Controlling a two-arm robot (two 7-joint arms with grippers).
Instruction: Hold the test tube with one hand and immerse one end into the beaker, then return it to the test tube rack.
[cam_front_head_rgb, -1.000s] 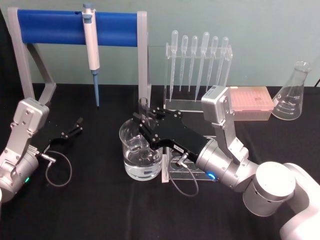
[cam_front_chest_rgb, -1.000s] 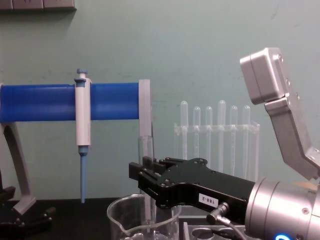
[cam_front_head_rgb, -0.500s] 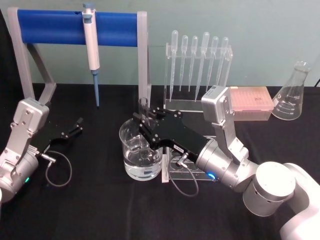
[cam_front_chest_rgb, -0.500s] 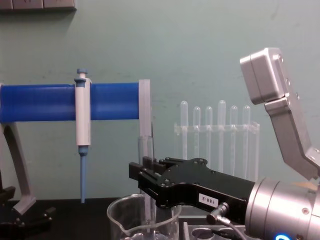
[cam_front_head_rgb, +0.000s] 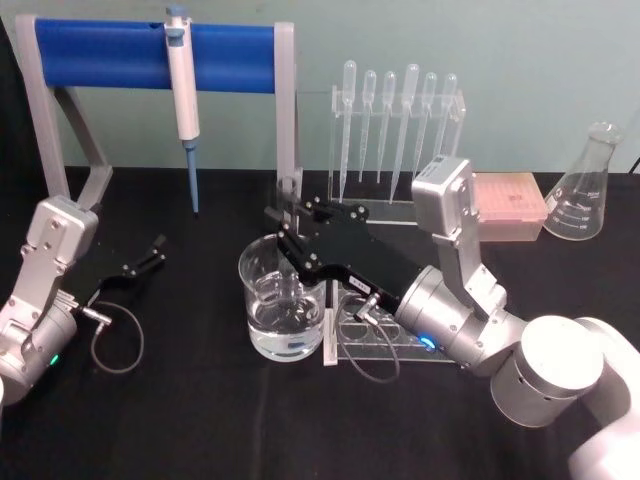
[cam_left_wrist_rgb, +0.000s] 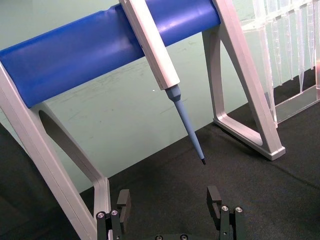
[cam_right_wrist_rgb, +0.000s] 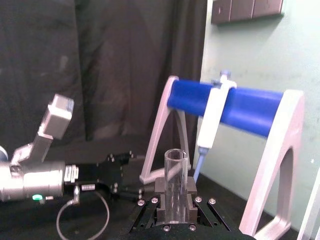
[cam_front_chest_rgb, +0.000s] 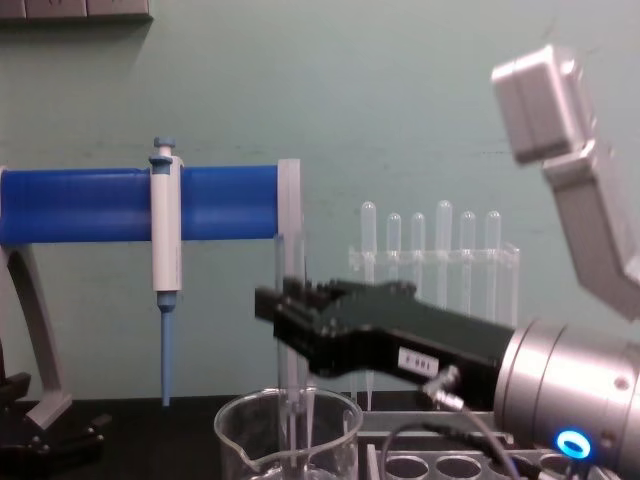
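Since a second ago your right claw (cam_front_head_rgb: 288, 222) has risen; beaker (cam_front_head_rgb: 281, 300) holds clear liquid; test tube (cam_front_head_rgb: 290, 240), clamped upright, dips inside; left claw (cam_left_wrist_rgb: 170, 202) gapes empty.

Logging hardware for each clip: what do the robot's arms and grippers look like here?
Both arms are silver metal with rounded joints and boxy grey links. The right gripper and left gripper are black with short fingers. The right one has a small white number label; each wrist has a thin looped cable and a lit ring.
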